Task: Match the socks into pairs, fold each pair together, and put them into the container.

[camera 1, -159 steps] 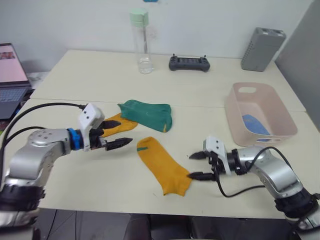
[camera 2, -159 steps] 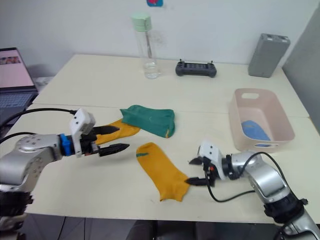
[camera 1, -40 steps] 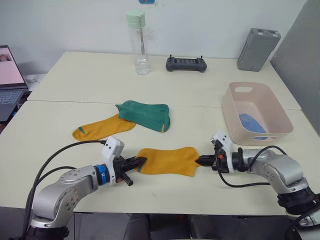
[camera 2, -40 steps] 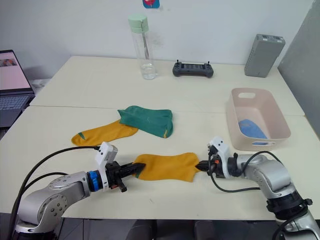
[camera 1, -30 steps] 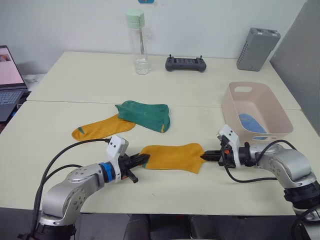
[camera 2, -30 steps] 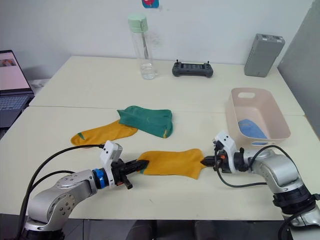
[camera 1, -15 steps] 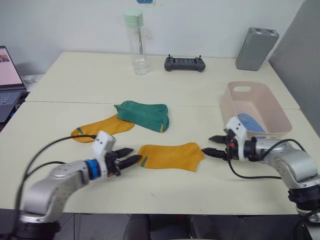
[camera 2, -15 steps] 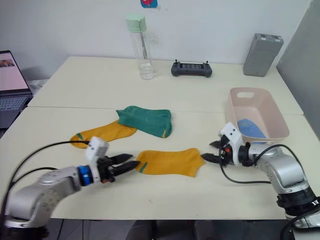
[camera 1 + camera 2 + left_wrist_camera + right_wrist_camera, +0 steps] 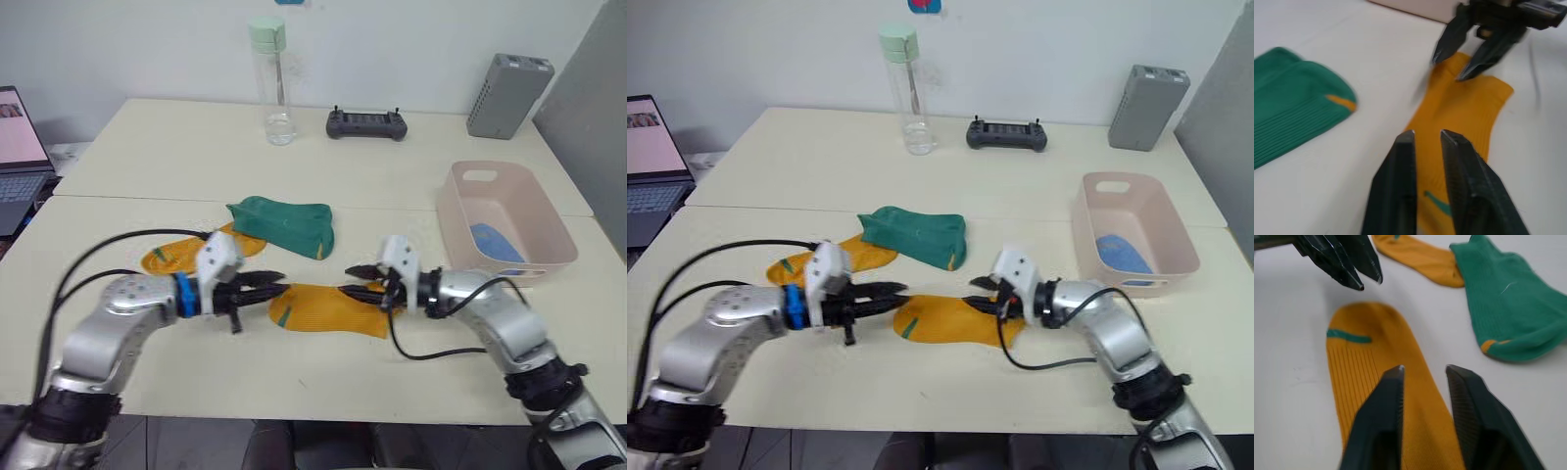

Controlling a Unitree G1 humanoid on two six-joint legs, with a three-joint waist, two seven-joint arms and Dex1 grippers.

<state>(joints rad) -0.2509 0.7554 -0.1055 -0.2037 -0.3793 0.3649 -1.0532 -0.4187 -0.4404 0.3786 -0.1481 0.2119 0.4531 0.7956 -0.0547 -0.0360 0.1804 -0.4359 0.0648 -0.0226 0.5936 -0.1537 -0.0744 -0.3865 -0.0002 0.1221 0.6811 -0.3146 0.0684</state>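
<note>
A mustard-yellow sock (image 9: 328,311) lies flat near the table's front, its green-marked end toward my left. My left gripper (image 9: 277,285) hovers just off that end, shut and holding nothing. My right gripper (image 9: 353,282) is open over the sock's far edge, with the sock showing between its fingers (image 9: 1383,401) in the right wrist view. A second yellow sock (image 9: 165,258) lies behind my left arm. The dark green socks (image 9: 286,223) lie stacked behind it. The pink container (image 9: 453,211) stands at the right with a light blue sock (image 9: 495,241) inside.
A clear bottle (image 9: 269,83), a black controller (image 9: 367,123) and a grey ribbed box (image 9: 509,95) stand along the back of the table. A laptop (image 9: 20,147) sits at the far left. A seam joins two tabletops behind the socks.
Both grippers let go of the yellow sock's ends and it now lies flat. The left gripper has shut. The right gripper has moved left over the sock.
</note>
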